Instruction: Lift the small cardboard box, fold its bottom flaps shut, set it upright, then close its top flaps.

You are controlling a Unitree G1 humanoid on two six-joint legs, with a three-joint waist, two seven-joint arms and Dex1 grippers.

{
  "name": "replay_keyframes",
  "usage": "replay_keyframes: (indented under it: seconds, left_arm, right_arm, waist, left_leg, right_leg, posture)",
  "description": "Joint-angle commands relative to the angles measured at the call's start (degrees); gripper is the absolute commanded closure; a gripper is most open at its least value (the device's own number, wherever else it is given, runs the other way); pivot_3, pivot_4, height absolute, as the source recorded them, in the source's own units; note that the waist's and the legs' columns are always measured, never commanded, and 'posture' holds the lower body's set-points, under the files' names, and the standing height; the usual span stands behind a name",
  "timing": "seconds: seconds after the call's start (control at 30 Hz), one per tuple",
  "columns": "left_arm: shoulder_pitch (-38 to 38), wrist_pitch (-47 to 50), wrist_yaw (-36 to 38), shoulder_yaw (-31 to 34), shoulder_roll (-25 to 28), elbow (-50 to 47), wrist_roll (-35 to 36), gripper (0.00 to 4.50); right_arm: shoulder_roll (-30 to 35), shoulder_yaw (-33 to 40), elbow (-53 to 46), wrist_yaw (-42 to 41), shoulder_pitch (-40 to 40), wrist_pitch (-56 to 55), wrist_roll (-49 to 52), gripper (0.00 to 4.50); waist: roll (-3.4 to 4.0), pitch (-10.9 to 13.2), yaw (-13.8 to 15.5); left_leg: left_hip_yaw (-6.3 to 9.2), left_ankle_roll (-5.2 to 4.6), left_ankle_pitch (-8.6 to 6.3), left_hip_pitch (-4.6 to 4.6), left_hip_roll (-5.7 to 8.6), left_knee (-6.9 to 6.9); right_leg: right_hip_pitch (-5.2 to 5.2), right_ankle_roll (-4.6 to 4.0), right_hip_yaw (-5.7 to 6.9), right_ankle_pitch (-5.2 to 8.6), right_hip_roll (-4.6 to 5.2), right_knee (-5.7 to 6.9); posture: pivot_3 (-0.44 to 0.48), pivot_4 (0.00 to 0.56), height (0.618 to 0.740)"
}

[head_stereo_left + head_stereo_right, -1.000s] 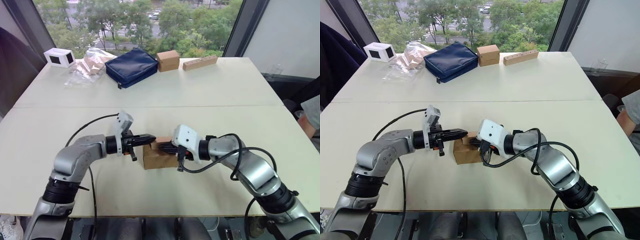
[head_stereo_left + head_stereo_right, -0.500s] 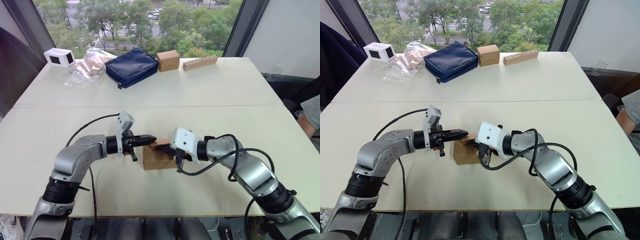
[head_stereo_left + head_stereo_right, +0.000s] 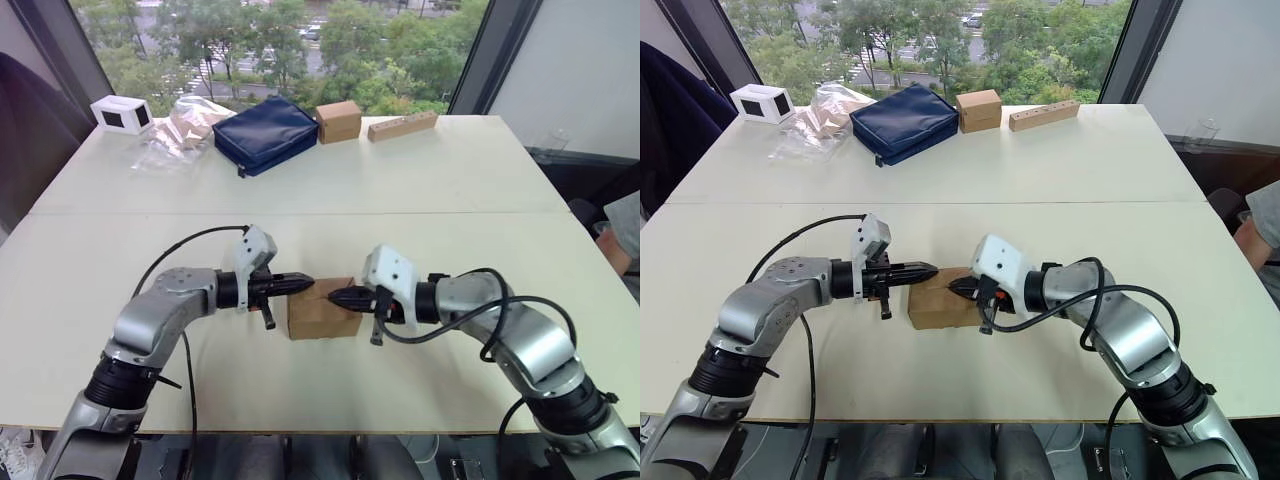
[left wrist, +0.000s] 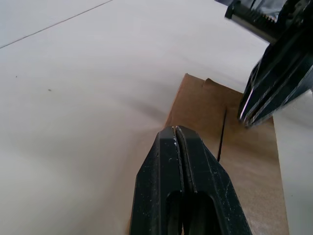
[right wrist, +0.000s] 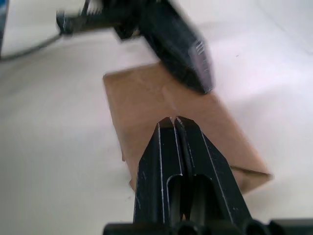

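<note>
Your left tool has its two black fingers pressed together into a single point, pinching nothing; its tip sits at the upper left edge of the small cardboard box, and from the head views you cannot tell whether it touches the cardboard or hangs just over it; the left forearm lies nearly level above the desk, elbow bent and out to the left, the tool pointing inward toward the other arm. Your right tool is likewise closed on itself, empty, its tip over the middle of the box's top; the right forearm reaches in from the right, elbow bent, roughly level, so the two tools face each other tip to tip across the box's top, near but apart. The box rests on the desk between and just beneath both tips; in the left wrist view its top flaps lie flat with a thin dark seam running ahead of the left tool, and the right tool's fingers stand over the far flap; in the right wrist view the closed top spreads ahead of the right tool, with the left tool beyond it.
</note>
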State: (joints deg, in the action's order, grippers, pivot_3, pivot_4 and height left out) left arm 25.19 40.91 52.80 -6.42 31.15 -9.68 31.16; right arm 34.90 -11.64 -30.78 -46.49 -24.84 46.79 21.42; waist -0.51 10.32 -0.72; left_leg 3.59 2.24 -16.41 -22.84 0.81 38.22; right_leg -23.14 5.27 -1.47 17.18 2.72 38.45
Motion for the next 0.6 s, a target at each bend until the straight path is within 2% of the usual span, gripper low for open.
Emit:
replay_keyframes:
  seconds: [0.03, 0.33, 0.6]
  left_arm:
    - [1.3, 3.2, -0.2, 3.4, -0.1, -3.0, 4.3, 4.48]
    - [0.4, 3.1, 0.5, 1.5, 3.5, -6.5, 2.6, 4.48]
    - [0.1, 0.9, 0.1, -1.4, 3.1, -6.5, -0.1, 4.48]
  right_arm:
    - [-0.1, 2.4, -0.7, 1.0, -1.0, -1.0, 0.8, 4.50]
    - [-0.1, -0.9, 1.7, 2.0, -1.6, -3.5, -1.8, 4.50]
    - [0.5, -4.5, 3.3, 1.7, -1.8, -5.1, -4.8, 4.50]
  waist:
    - [0.00, 0.0, 0.0]
    - [0.00, 0.0, -0.1]
    - [0.00, 0.0, -0.1]
  left_leg:
    - [0.00, 0.00, 0.00, -0.01, 0.00, 0.00]
    - [0.00, 0.00, 0.00, 0.00, -0.03, -0.03]
    - [-0.02, 0.00, 0.00, -0.01, -0.01, -0.03]
  right_leg:
    - [-0.01, 0.00, 0.00, 0.00, 0.00, 0.00]
    - [-0.04, 0.00, -0.01, 0.00, -0.02, 0.00]
    - [-0.03, 0.00, -0.01, 0.00, -0.02, -0.01]
  posture:
    - [0.000, 0.150, 0.740]
    - [0.000, 0.150, 0.740]
    - [0.000, 0.150, 0.740]
